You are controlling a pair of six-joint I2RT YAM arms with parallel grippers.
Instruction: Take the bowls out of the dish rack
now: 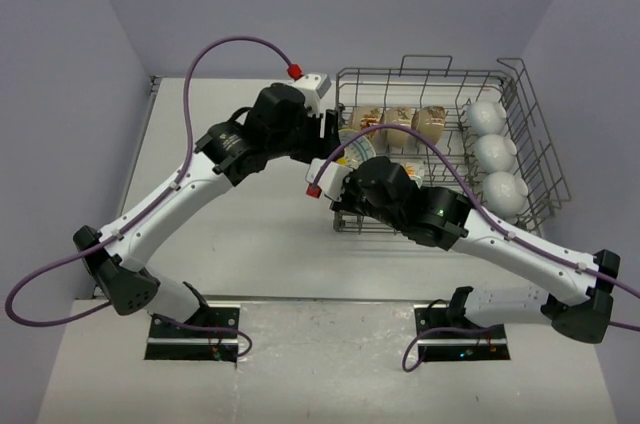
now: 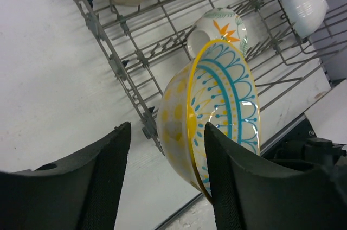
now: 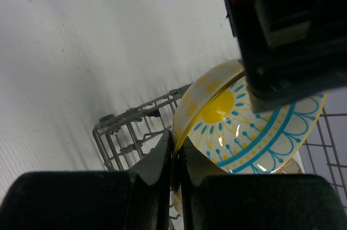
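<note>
Two-arm view of the dish rack [image 1: 430, 72], which serves as the landmark for all positions. My right pincer [image 3: 174, 143] is at the rack's near-left corner and is closed to a narrow slit on the rim of the yellow bowl [image 2: 217, 110], with the rim's edge pinched between its two fingers. This bowl is held on edge in the air above the rack's left wall. Its yellow outer wall is turned toward the table [image 1: 230, 234] outside the rack, and its inside, painted with blue arcs and a yellow centre, faces the rack's interior. My left pincer [image 2: 167, 129] reaches in from outside the rack's left wall with its jaws standing apart, one finger on each side of the same bowl. A strip of table shows between the outer finger and the bowl's wall; I cannot tell whether the inner finger touches the bowl. Just inside the rack from the yellow bowl lies a floral bowl [image 2: 222, 26] on its side, white with orange and green marks. Three cream bowls [image 1: 398, 124] stand in a row along the rack's far side. Three white bowls [image 1: 494, 152] line the rack's right side, well apart from both pincers.
</note>
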